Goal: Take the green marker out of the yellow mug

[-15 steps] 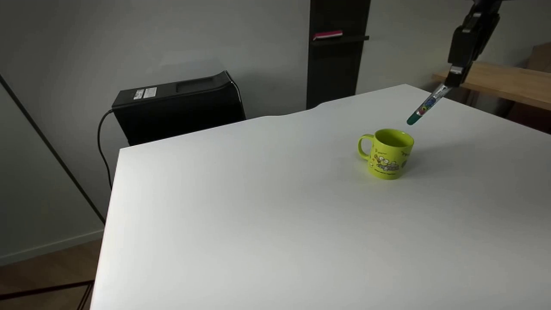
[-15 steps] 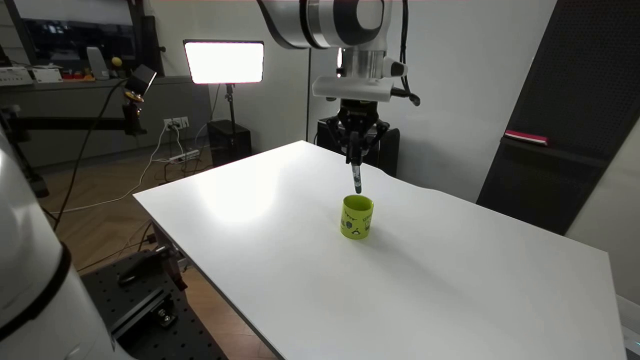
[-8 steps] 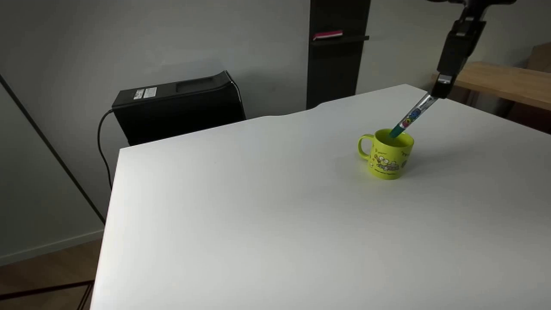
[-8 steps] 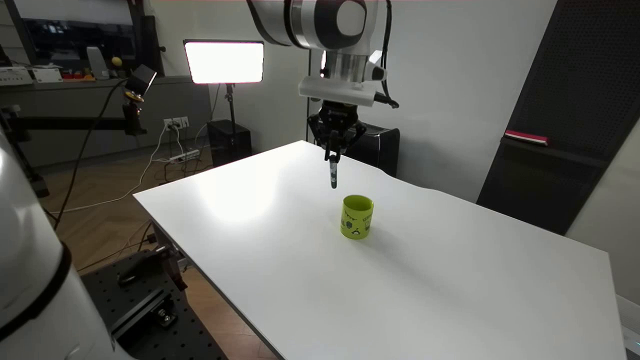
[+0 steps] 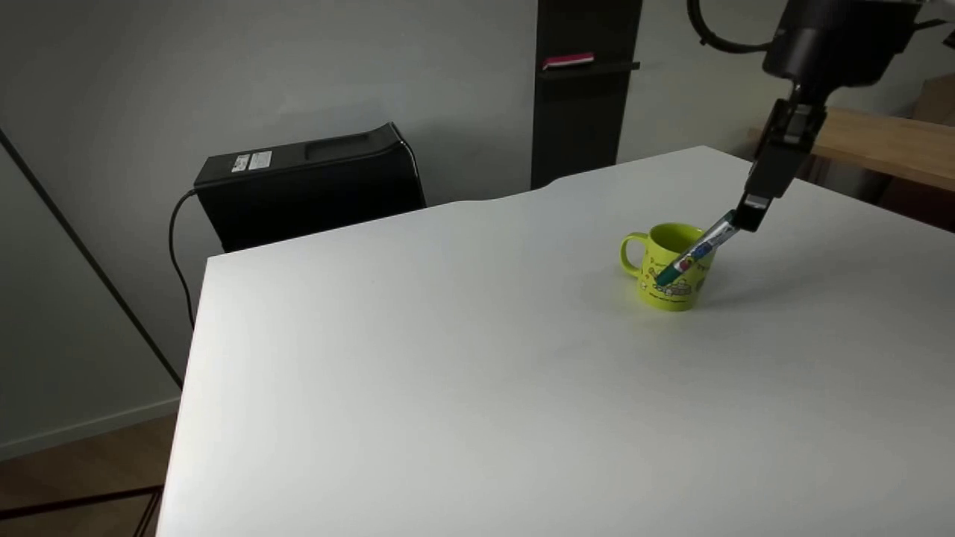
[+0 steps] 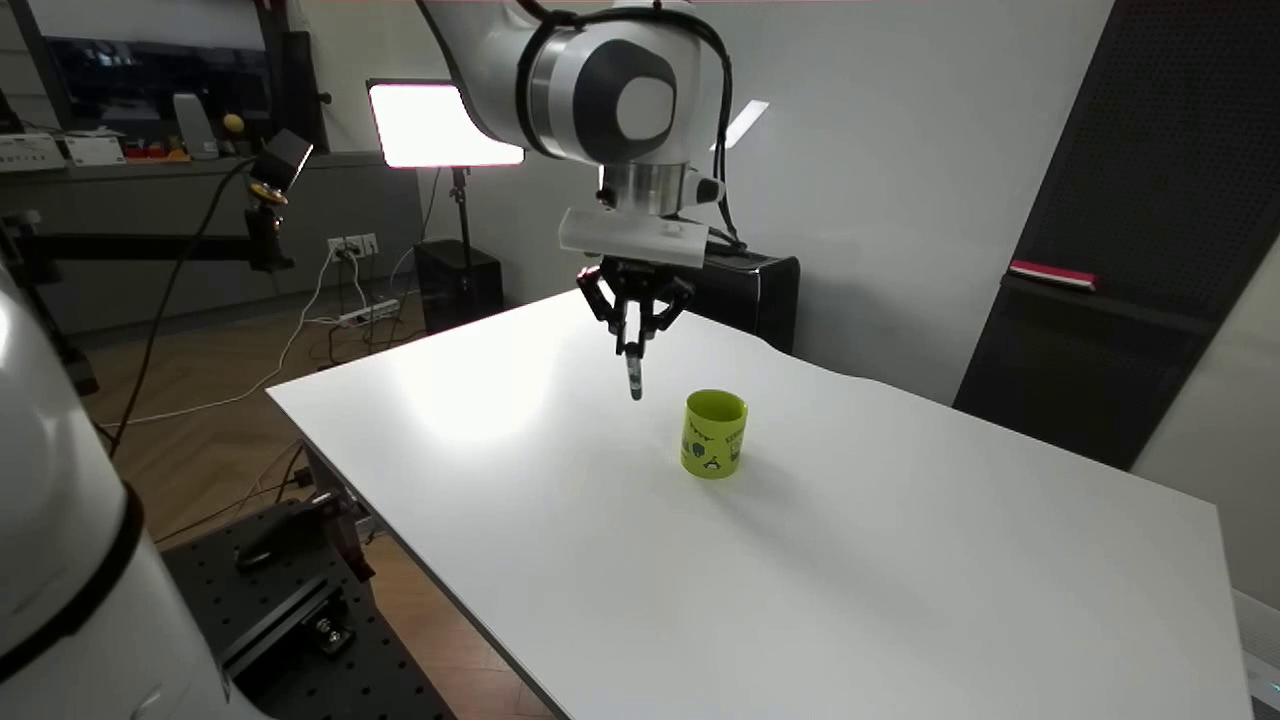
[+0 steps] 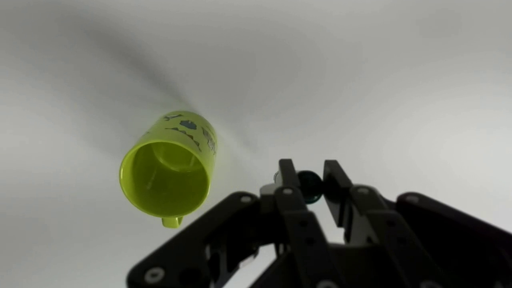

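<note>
Dark green is colouring the lower tip of the green marker (image 5: 697,252), which is slanting down from the hand (image 6: 633,348) in an exterior view, its barrel showing small bright printed figures. The hand is gripping the marker near its upper end: the two black fingers (image 7: 288,172) are pinching it, only its thickness parting them, and in the wrist view its round dark end is showing between them.

Below the hand and to the side, the lime-yellow mug (image 6: 713,440) is standing upright on the desk (image 6: 900,560); in the wrist view it is sitting left of the hand, its mouth and inner floor showing. The marker is hanging outside the mug, crossing before its printed wall in an exterior view. It seems to be hanging above the desk, though its height is proving hard to judge.

Above the hand, the white robot arm (image 6: 560,85) is bending over; beyond the hand, past the desk's edge, a black case (image 5: 306,186) is standing near the wall.
</note>
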Controlling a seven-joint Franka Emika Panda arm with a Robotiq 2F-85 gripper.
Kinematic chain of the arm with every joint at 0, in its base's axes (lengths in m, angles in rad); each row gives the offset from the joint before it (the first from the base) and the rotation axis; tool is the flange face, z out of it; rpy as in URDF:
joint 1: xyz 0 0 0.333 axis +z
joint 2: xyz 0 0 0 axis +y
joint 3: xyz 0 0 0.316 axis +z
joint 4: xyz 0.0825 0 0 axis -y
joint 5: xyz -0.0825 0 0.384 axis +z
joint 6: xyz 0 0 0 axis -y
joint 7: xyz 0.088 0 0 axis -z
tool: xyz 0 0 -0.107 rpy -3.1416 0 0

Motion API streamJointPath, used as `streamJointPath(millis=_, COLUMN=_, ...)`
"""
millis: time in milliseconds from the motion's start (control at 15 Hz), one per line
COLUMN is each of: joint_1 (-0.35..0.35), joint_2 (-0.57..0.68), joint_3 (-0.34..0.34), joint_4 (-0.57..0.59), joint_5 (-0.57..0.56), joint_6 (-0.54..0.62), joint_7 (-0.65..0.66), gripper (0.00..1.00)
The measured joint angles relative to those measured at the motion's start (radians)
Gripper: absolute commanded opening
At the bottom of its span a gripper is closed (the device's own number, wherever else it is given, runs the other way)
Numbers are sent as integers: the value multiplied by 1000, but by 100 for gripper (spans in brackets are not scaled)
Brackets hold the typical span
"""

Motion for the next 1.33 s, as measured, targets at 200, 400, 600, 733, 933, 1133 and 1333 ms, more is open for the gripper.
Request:
streamJointPath(millis=200, joint_1=13, joint_2=17, joint_3=15, joint_4=-70, joint_5=-23, joint_6=122, joint_7=2, gripper=6)
streamJointPath(millis=400, joint_1=26, joint_2=43, joint_3=24, joint_4=-137, joint_5=-84, joint_6=268, joint_7=30, gripper=6)
streamJointPath(millis=600, joint_1=31, joint_2=69, joint_3=17, joint_4=-194, joint_5=-198, joint_6=433, joint_7=112, gripper=6)
streamJointPath(millis=733, joint_1=47, joint_2=83, joint_3=-19, joint_4=-223, joint_5=-303, joint_6=530, joint_7=194, gripper=6)
streamJointPath(millis=933, joint_1=98, joint_2=100, joint_3=-118, joint_4=-243, joint_5=-429, joint_6=606, joint_7=281, gripper=6)
streamJointPath(millis=1133, joint_1=137, joint_2=126, joint_3=-173, joint_4=-246, joint_5=-454, joint_6=615, joint_7=304, gripper=6)
streamJointPath(millis=1333, joint_1=153, joint_2=174, joint_3=-174, joint_4=-247, joint_5=-440, joint_6=615, joint_7=310, gripper=6)
